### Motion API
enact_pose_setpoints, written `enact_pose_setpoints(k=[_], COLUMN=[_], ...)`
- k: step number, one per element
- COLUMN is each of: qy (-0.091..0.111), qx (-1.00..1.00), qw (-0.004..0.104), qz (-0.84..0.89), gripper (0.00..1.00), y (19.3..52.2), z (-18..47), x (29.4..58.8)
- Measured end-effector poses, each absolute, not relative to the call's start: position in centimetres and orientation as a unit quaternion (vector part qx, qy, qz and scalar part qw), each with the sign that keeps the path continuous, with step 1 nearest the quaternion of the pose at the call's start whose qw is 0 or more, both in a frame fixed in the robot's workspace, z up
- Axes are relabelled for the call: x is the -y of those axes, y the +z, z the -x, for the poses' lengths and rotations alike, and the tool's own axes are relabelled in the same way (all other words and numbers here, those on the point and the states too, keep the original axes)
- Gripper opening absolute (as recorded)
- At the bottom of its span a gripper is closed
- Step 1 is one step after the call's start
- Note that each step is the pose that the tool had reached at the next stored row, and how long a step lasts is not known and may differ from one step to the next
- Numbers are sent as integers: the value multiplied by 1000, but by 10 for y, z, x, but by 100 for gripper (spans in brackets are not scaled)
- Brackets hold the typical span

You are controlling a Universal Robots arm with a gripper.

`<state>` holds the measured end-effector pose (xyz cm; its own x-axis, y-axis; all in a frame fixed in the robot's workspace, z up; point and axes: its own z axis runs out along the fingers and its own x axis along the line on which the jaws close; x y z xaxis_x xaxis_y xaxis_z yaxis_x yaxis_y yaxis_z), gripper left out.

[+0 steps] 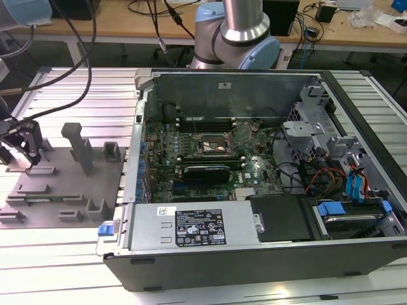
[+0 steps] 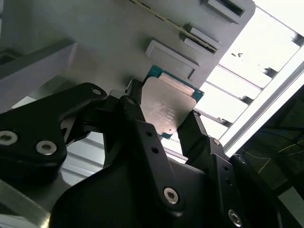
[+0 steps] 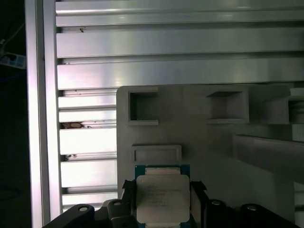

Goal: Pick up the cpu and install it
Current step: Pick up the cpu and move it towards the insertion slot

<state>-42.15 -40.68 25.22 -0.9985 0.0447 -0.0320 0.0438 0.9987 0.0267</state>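
The cpu (image 2: 168, 107) is a thin square chip with a pale silver top and a green-blue rim. It sits between my gripper's (image 2: 166, 122) black fingers (image 2: 135, 118), which are shut on two opposite edges. In the first wrist view the cpu (image 3: 161, 194) is over the grey fixture (image 3: 199, 133), close to a shallow rectangular recess (image 3: 156, 154). I cannot tell whether it touches the fixture. In the exterior view my gripper (image 1: 22, 147) is at the far left end of the grey fixture (image 1: 63, 184). The black socket frame (image 1: 213, 145) lies open on the motherboard inside the computer case.
The open computer case (image 1: 254, 254) takes up the middle and the exterior view's right, with its power supply (image 1: 197, 227) along the front wall. Upright posts (image 1: 79, 146) stand on the fixture. Cables (image 1: 76, 38) hang above the ribbed aluminium table (image 1: 82, 89).
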Motion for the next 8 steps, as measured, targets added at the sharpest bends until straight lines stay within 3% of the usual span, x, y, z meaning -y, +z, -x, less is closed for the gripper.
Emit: enact_pose_setpoints(k=[8], qy=[13], qx=[-1000], qw=[16], qz=[-22], gripper=[55], y=[259], z=[422], x=[407])
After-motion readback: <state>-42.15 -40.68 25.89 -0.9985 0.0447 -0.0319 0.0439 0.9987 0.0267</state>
